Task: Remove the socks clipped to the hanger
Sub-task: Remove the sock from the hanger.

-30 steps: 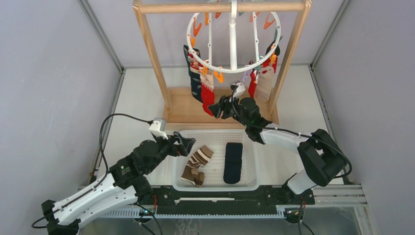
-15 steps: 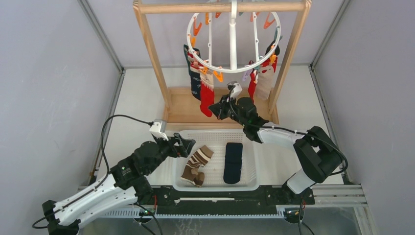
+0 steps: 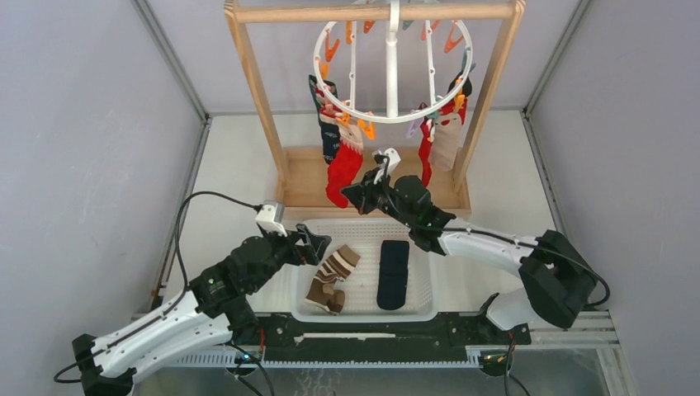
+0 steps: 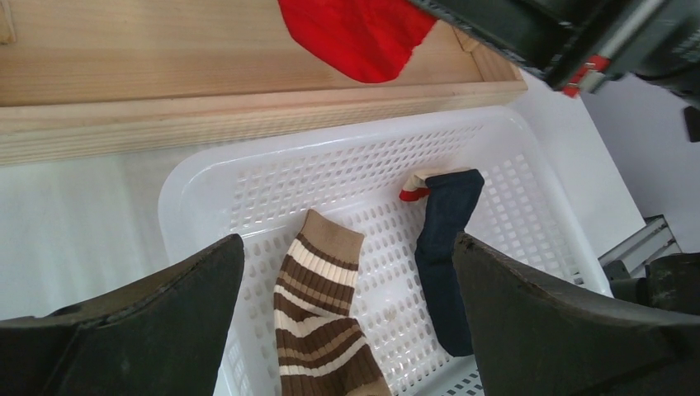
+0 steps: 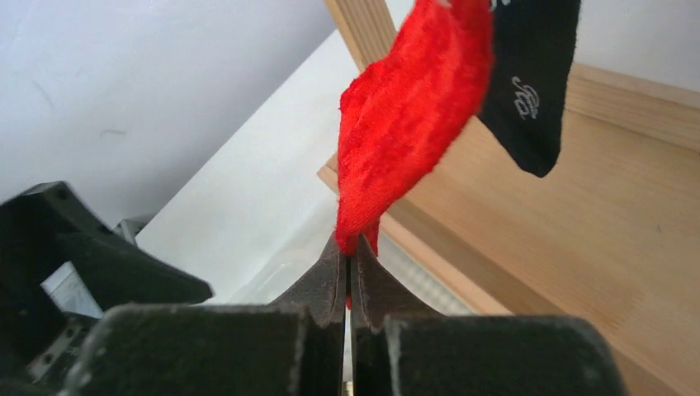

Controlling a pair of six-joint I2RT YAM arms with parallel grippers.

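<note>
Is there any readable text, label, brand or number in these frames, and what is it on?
White cursive lettering on the dark sock, seen in the right wrist view: too small and blurred to read.
No other words, numbers or signs are visible in any view.

Cameras around the basket (image 3: pixel 363 317)
Top view: high and far behind its near side, looking down. Left wrist: close at its left rim, facing across. Right wrist: low beyond its far rim. All share the red sock (image 3: pixel 340 169).
</note>
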